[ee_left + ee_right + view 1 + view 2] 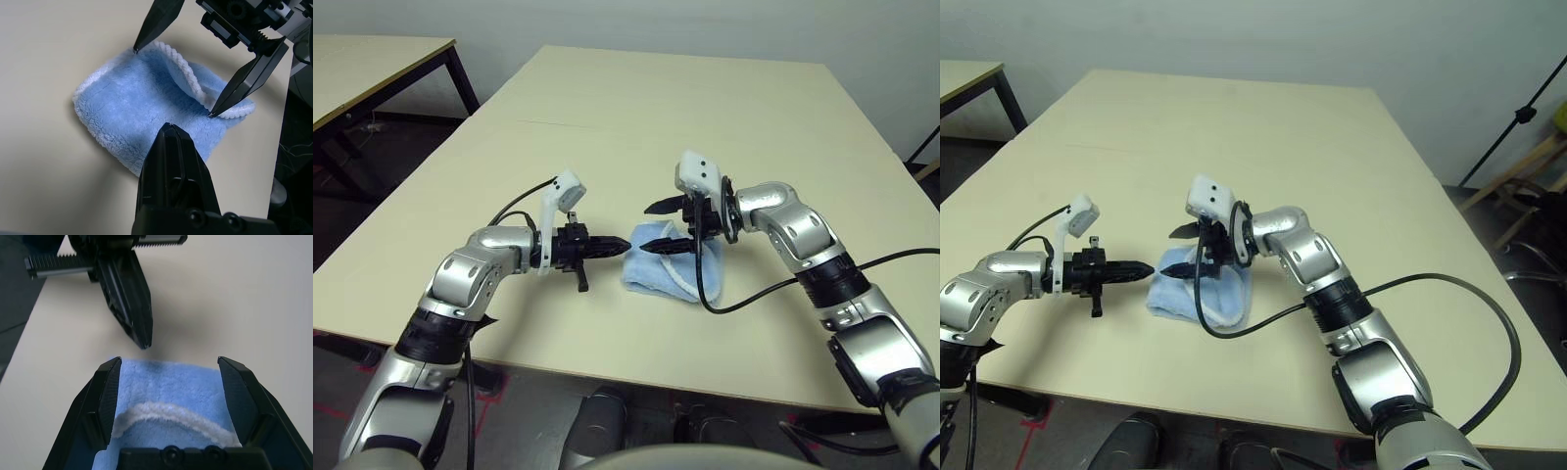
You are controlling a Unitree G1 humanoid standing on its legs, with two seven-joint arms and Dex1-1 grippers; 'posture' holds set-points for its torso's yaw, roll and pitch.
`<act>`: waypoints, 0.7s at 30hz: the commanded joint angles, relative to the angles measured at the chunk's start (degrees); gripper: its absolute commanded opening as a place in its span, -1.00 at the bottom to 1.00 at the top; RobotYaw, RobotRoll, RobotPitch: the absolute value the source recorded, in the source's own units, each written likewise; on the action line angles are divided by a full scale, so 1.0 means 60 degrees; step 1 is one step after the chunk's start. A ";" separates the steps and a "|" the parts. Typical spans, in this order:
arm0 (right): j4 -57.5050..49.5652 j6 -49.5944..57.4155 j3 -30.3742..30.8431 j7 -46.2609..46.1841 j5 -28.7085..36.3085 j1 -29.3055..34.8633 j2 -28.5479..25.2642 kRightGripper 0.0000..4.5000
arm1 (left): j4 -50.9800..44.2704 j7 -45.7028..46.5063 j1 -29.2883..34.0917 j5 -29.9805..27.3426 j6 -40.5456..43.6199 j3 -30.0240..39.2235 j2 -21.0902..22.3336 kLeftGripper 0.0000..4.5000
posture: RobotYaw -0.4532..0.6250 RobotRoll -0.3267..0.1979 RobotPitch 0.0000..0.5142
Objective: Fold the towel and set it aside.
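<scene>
The towel [658, 266] is a light-blue terry cloth with white edging, lying folded on the beige table [636, 127] near the front edge. My left gripper [625, 245] is shut on nothing, its tip just off the towel's left edge [168, 128]. Facing it from the right, my right gripper [653, 227] is open and hovers over the towel [166, 387]. Its two black fingers straddle the towel's upturned white-edged fold, and one fingertip [211, 115] is at the edging. Nothing is gripped between them.
A black cable [705, 284] hangs from my right wrist across the towel's right side. A second table [372, 59] stands at the far left. A chair [1528, 196] and a black stand are beyond the table's right edge.
</scene>
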 commanded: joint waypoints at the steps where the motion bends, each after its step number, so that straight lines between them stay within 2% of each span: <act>1: 0.0133 -0.0230 0.0445 0.0247 -0.0484 0.0112 -0.0211 0.75 | -0.0136 -0.0038 0.0041 0.0029 0.0145 0.0044 0.0107 -0.99 | 0.21 0.25 -0.85; 8: 0.0382 -0.0156 0.0859 0.0601 -0.1196 -0.0045 -0.0665 0.75 | -0.0338 -0.0075 0.0050 -0.0149 0.0412 0.0276 0.0333 -0.99 | 0.21 0.25 -0.85; 21: -0.0647 0.0923 0.0378 0.2164 -0.1004 0.0140 -0.2915 0.75 | -0.0542 -0.0041 -0.0188 -0.0261 0.0698 0.0323 0.0396 -0.99 | 0.16 0.25 -0.86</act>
